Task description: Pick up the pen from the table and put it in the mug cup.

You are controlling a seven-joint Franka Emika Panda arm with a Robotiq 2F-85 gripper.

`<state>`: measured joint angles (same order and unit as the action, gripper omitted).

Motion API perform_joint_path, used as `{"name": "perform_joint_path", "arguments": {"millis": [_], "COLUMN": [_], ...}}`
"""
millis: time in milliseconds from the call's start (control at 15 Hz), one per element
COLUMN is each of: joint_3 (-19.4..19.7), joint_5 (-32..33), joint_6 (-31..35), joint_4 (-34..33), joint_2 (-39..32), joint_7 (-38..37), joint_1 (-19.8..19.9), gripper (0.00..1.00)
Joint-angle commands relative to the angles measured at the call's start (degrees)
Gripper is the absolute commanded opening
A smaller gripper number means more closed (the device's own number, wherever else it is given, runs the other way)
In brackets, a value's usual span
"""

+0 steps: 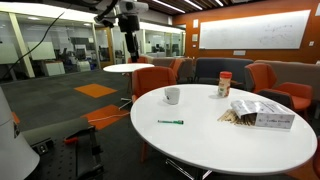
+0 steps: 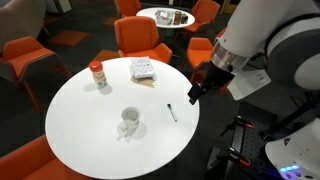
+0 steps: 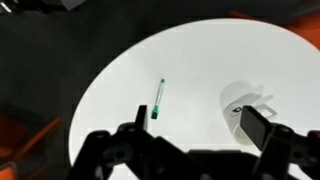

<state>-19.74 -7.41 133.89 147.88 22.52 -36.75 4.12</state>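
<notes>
The green pen (image 2: 171, 112) lies flat on the white round bench (image 2: 90, 140), near the edge closest to the robot and well apart from the mug (image 2: 129, 121), which stands upright more toward the middle. The hand (image 2: 193, 94) hangs in the air by that same edge, above the level of the bench top and touching nothing. In the wrist view the hand (image 3: 195, 120) has its two fingers (image 3: 135, 130) spread wide with nothing between them; the pen (image 3: 157, 98) shows just above the left one, and the mug (image 3: 240, 100) is partly hidden behind the right one. On the far side of the bench, a jar with a red lid (image 1: 224, 85) stands upright near a box (image 1: 264, 114).
</notes>
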Motion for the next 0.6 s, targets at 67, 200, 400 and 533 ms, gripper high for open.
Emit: {"name": "perform_joint_path", "arguments": {"millis": [67, 200, 400, 533], "joint_3": [0.41, 2.06, 6.06, 8.94], "joint_5": [9.41, 13.96, 18.62, 18.76], "joint_6": [7.40, 9.08, 9.81, 9.77], "joint_4": [-4.80, -7.07, -10.91, -13.50], "joint_2": [-11.98, -16.86, -23.54, -27.61], "joint_7": [-9.34, -13.98, -19.03, -19.11], "joint_1": [1.44, 1.05, -1.03, -2.97], "gripper": [1.00, 1.00, 1.00, 1.00]}}
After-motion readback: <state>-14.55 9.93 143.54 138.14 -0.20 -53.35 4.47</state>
